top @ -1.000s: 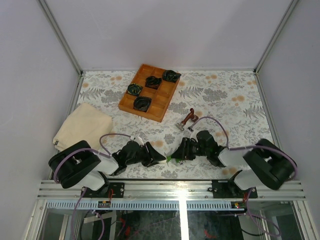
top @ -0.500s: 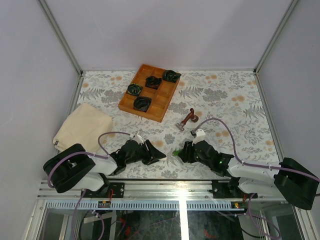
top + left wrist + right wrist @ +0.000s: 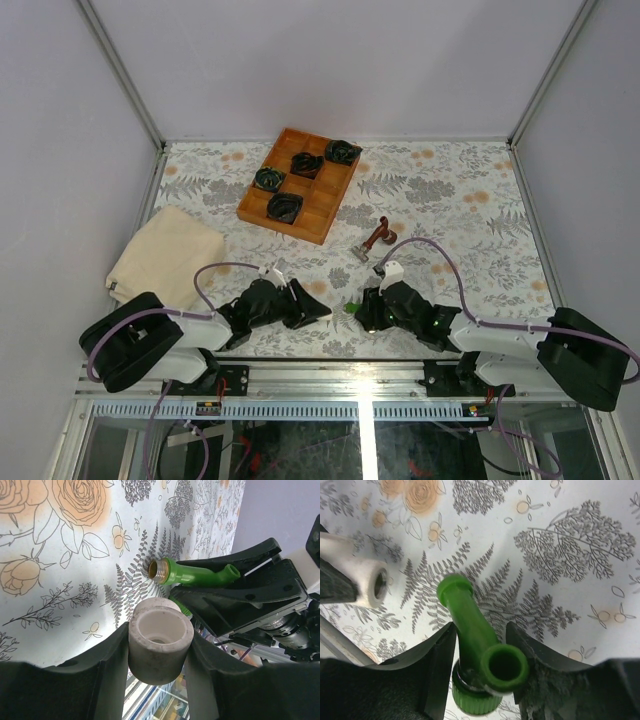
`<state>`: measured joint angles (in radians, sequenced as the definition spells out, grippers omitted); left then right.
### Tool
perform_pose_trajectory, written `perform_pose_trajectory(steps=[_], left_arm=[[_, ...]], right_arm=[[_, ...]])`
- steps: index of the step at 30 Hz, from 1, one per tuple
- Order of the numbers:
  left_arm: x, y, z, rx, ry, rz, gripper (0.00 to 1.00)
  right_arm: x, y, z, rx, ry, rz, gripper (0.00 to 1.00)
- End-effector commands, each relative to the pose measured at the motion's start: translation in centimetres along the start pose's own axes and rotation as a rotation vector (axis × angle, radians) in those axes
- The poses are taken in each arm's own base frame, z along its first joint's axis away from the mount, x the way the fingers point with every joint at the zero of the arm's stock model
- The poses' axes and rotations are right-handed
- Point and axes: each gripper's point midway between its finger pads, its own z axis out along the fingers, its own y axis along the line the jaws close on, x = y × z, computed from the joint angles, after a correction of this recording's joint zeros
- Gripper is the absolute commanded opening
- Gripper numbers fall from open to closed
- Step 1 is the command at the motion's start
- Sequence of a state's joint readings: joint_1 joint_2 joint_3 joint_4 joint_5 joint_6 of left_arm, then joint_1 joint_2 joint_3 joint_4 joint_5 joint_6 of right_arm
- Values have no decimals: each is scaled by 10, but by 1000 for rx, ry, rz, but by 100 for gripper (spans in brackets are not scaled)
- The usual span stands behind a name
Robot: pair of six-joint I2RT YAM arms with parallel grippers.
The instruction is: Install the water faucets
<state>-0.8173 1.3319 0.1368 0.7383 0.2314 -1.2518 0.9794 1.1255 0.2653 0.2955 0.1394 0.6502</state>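
Sitting between the right fingers (image 3: pixel 436 680), the green faucet (image 3: pixel 470 625) is not yet grasped; left fingers (image 3: pixel 107 680) clench the white piece (image 3: pixel 160 647).

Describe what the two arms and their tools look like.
The left arm and right arm match: bulky black joint housings, white links, a looping grey-purple cable. The left tool and right tool have broad matte black fingers. A small green light glows on the right arm.

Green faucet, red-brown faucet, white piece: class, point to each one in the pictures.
green faucet (image 3: pixel 467 620), right wrist view, on its straight green body.
red-brown faucet (image 3: pixel 376 238), top external view, on its dark middle.
white piece (image 3: pixel 157 662), left wrist view, on its outer wall below the open rim.
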Motion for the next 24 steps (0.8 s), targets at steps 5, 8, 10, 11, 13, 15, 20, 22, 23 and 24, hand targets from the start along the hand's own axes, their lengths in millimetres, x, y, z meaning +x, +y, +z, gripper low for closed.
perform_pose_trajectory(steps=[5,8,10,11,13,15,20,22,23,24], left_arm=[[-12,-18,3,39,-36,38,0],[-11,-18,3,38,-34,41,0],[-11,-19,3,40,-34,41,0],[-12,-19,3,41,-34,42,0],[-12,-21,2,48,-35,49,0],[-15,-26,0,71,-36,62,0],[-42,-51,-20,194,-70,102,0],[-57,-68,-35,270,-74,128,0],[-65,-78,-44,313,-74,144,0],[-70,-90,-52,357,-67,171,0]], right_arm=[[1,8,9,-15,13,4,60],[-3,8,10,-18,-6,8,53],[-5,9,10,-19,-9,5,44],[-5,10,10,-22,-9,1,38],[-7,13,8,-34,-8,-7,26],[-14,20,4,-64,-23,-14,11],[-61,56,-18,-201,-171,-37,0],[-81,69,-28,-246,-229,-74,0],[-93,75,-34,-263,-263,-91,0],[-102,80,-39,-281,-292,-111,0]])
